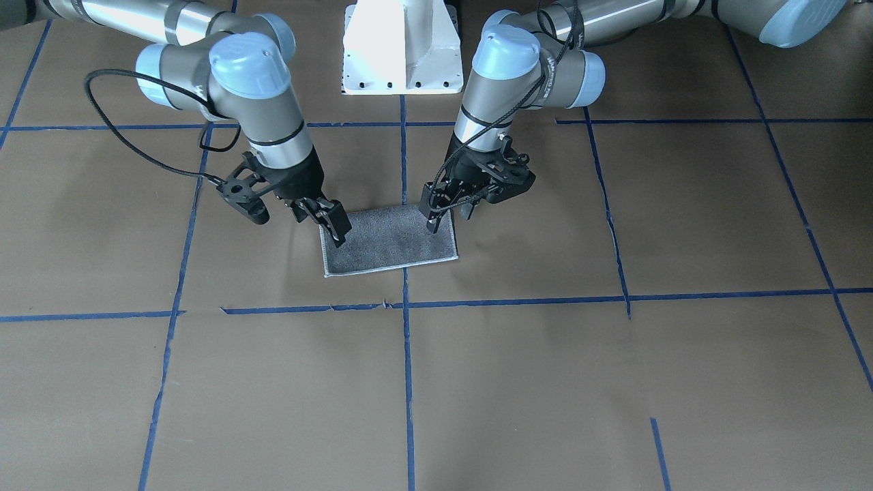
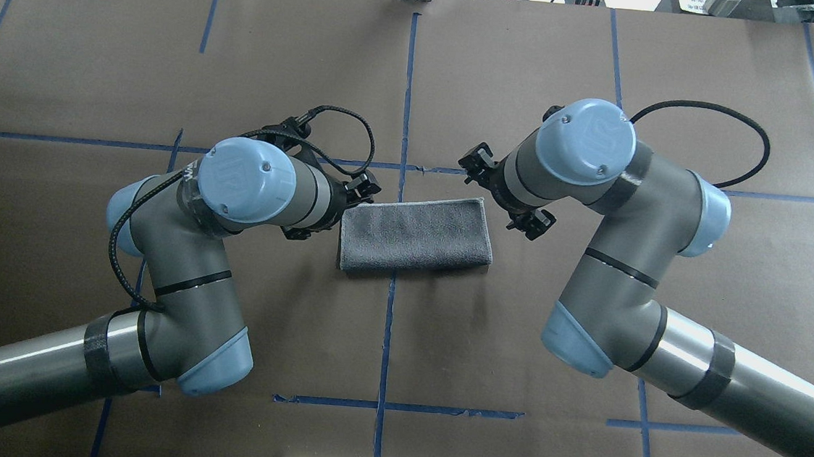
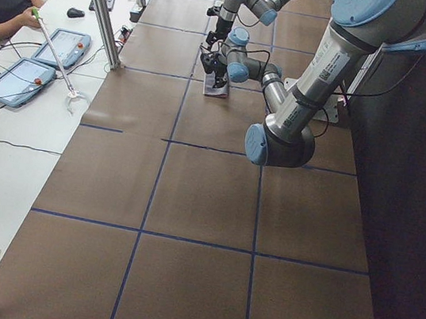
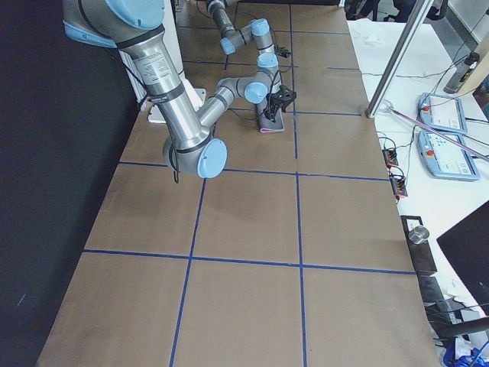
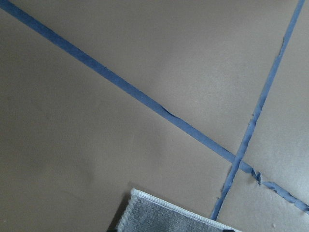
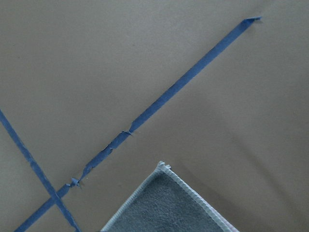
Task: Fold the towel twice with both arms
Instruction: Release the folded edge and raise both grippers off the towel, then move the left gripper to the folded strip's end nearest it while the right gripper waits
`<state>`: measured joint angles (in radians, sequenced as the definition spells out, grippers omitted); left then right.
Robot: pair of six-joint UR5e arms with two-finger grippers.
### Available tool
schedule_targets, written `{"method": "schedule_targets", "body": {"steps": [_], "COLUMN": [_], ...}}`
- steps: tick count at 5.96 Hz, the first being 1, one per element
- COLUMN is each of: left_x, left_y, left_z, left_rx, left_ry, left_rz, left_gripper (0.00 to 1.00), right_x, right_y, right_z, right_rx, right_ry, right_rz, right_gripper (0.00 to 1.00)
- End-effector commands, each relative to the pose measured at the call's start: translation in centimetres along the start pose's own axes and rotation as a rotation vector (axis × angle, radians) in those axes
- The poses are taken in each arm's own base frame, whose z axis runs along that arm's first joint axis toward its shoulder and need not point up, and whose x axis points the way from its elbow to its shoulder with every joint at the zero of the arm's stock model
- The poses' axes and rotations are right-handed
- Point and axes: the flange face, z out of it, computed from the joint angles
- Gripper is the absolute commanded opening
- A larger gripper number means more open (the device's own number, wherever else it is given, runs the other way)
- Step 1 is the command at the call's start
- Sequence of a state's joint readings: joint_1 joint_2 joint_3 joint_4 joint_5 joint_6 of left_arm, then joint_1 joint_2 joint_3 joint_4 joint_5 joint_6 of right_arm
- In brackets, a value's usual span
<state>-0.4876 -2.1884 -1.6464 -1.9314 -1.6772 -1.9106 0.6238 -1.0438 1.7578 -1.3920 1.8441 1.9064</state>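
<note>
The brown paper-covered table (image 2: 606, 92) is in every view. The left arm (image 2: 178, 269) and right arm (image 2: 614, 274) bend in over its middle from either side. Between them lies the towel (image 2: 414, 233), flat and grey face up, a rectangle with its long side running across the table. It straddles the centre line of blue tape (image 2: 407, 112) and sits just on the robot's side of the cross line. From this shape the first fold looks done and the second one has not begun. The left gripper (image 1: 447, 217) stands at one short end and the right gripper (image 1: 333, 228) at the other. Both are low, but they do not touch the cloth. The jaws of both are wide open. Each wrist camera frames a far corner with its white stitched border (image 6: 193, 191). To do the step well, each gripper probably needs to pinch both layers at its corner, since catching only the top layer would undo the first fold. The arms should then rise together, keeping the edge between them lightly taut. They should carry that edge straight over to the opposite long edge, lay border on border, and release at the same time.
</note>
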Motion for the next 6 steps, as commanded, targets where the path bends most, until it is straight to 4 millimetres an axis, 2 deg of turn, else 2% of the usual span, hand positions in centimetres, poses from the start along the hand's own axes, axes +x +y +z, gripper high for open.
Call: {"method": "schedule_targets", "body": {"steps": [1, 2, 3, 6], "left_x": [-2.4, -2.6, -3.0, -3.7], "left_y": [3.5, 4.1, 4.3, 4.0], "left_z": [1.9, 2.2, 2.8, 4.2], "left_rx": [-0.029, -0.022, -0.016, -0.002], "left_ry": [-0.063, -0.093, -0.108, -0.130], "left_rz": [-0.176, -0.211, -0.209, -0.209], "left_gripper": [0.83, 0.83, 0.83, 0.80], "right_x": [3.1, 3.5, 4.2, 4.3], "right_y": [-2.8, -3.7, -3.9, -3.9], "right_z": [-4.5, -5.9, -5.3, -4.8], "right_rx": [-0.021, -0.028, -0.026, -0.016], "right_ry": [-0.031, -0.040, -0.025, -0.019], "right_rz": [0.003, 0.001, -0.001, -0.006], "right_gripper": [0.99, 0.99, 0.99, 0.99]}}
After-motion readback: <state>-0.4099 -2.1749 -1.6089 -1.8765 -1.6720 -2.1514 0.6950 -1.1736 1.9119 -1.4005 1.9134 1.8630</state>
